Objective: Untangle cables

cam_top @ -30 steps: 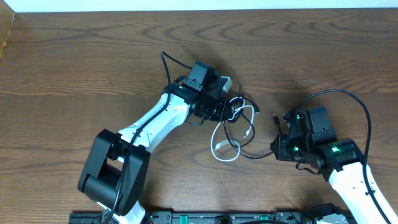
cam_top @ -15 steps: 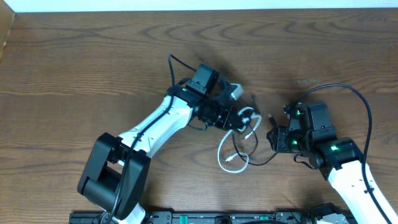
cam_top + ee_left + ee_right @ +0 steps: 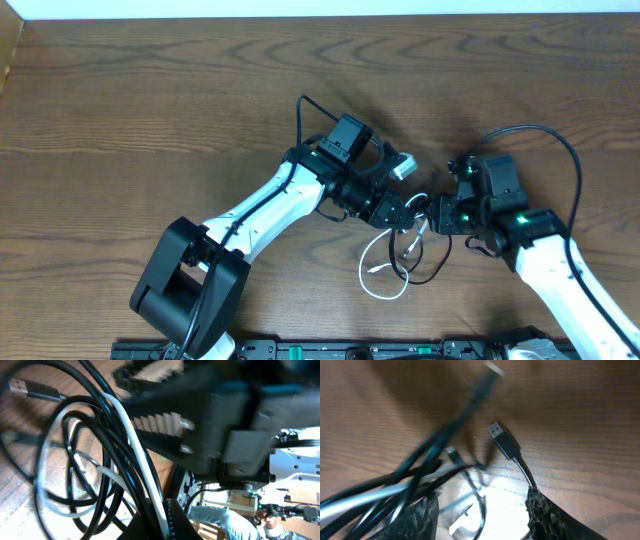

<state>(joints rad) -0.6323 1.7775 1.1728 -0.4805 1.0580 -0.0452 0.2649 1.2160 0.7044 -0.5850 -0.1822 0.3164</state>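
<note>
The cables (image 3: 392, 262) are a tangle of black loops and one white loop (image 3: 378, 284), hanging down onto the wood below the two grippers. My left gripper (image 3: 404, 212) is shut on a bundle of black and white strands (image 3: 145, 475) that run into its jaws (image 3: 161, 522). My right gripper (image 3: 437, 215) is right beside the left one, nearly touching it. Its fingers (image 3: 422, 520) stand wide apart and open. Blurred cable strands (image 3: 395, 487) cross its left finger. A black cable with a USB plug (image 3: 501, 439) runs down to its right finger.
A second USB plug (image 3: 25, 387) sticks out in the air from the held bundle at the top left of the left wrist view. The right arm's thick black wire (image 3: 545, 135) arcs over the table at the right. A pale wall edge (image 3: 320, 8) runs along the back.
My left gripper has carried the cable tangle to the right and a little toward the front. My right gripper has moved a little toward the back to meet it. The loops now hang lower.
</note>
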